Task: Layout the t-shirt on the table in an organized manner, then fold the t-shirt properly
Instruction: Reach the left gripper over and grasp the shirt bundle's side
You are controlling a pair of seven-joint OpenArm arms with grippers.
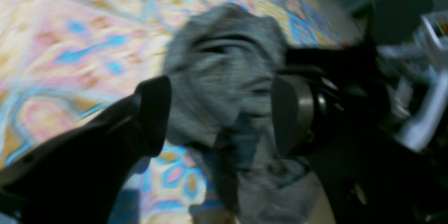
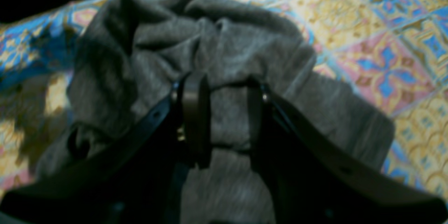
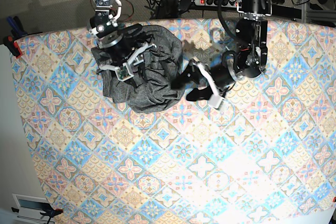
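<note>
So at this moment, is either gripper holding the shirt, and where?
Neither clearly. The right gripper stands part open astride a fold of the bunched t-shirt; whether it pinches cannot be told. The left gripper is part open beside it.

Two arms of black segmented housings, each ending in a gripper with a white bracket at the wrist. Left gripper [image 1: 220, 115]: broad, matte black fingers [image 1: 154, 112] with rounded tips and a grey inner pad face. Right gripper [image 2: 227, 112]: slim black fingers [image 2: 196, 112] on flared black shanks, small screw holes along them, brownish pad strip, brass-coloured fastener.
</note>
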